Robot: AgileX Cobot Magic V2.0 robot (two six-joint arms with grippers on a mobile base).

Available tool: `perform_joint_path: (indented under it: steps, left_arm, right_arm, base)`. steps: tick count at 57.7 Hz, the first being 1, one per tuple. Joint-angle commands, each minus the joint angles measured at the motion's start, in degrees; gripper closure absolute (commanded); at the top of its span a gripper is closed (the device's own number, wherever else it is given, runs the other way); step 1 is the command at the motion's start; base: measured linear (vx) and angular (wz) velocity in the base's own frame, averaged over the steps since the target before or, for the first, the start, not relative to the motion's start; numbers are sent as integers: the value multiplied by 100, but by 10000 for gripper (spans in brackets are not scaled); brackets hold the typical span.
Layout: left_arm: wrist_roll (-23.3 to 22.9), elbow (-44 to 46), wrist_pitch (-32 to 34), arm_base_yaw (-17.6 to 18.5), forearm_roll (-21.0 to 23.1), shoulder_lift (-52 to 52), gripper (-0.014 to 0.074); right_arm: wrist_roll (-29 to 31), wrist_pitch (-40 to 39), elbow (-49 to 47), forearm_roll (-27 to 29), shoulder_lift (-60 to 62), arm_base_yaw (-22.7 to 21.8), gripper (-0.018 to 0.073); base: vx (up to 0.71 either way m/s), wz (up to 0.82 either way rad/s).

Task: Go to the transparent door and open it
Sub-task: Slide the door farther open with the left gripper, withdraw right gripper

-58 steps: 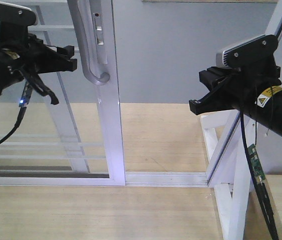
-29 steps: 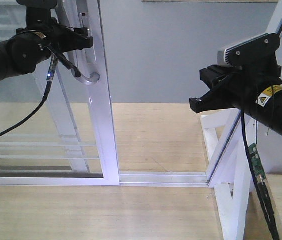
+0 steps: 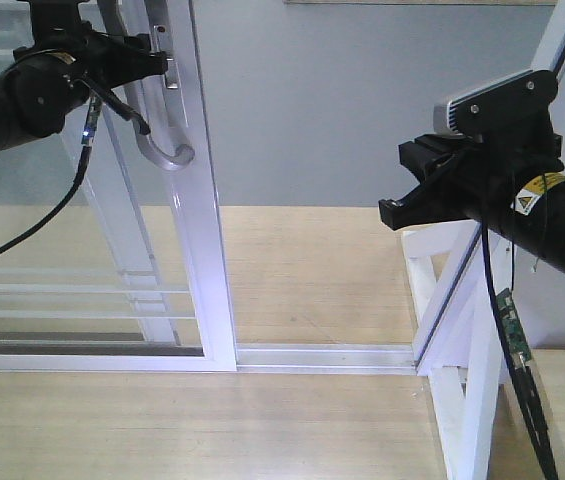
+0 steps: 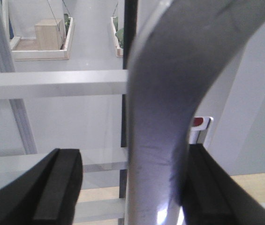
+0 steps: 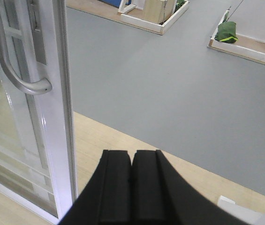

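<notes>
The transparent door [image 3: 200,250] stands upright at the left of the front view on the floor track [image 3: 322,355], with its curved grey handle [image 3: 158,135] on the stile. We see the left gripper [image 3: 160,68] at the upper part of that handle, jaws apart and astride it: the right finger [image 4: 207,187] touches the handle, and the left finger [image 4: 59,187] stands clear of it. The right gripper [image 5: 132,183] hangs well apart to the right, near a white frame [image 3: 462,400], its fingers pressed together on nothing.
</notes>
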State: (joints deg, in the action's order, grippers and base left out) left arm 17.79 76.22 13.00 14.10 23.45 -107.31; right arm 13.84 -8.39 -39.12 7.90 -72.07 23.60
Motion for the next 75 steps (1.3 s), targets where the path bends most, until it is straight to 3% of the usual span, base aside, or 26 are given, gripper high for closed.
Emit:
perform_joint_path:
  steps: [1,13,21,29,42,75]
  left_arm:
    - [11,249,448,-36,6,244,168]
    - [83,249,454,-41,6,237,430]
    - [498,242,454,-41,10,307,606]
    - [772,242,412,-158,35,449,603]
    - [772,242,247,-516,307,743,598]
    - [772,242,-222,-1187,307,1167,593]
  right_arm:
    - [-8,-408,-164,-24,148,-22,563]
    - [-8,-299,-164,-24,148,-22,563]
    - [-8,-277,-164,-24,148,-22,563]
    - [-8,-272,-164,-24,148,-22,563]
    - [-8,-206,-164,-24,148,-22,563]
    - [-8,-129,-164,-35,148,-22,563]
  base:
    - [0,0]
    - [0,0]
    - [0,0]
    - [0,0]
    - [0,0]
    - [0,0]
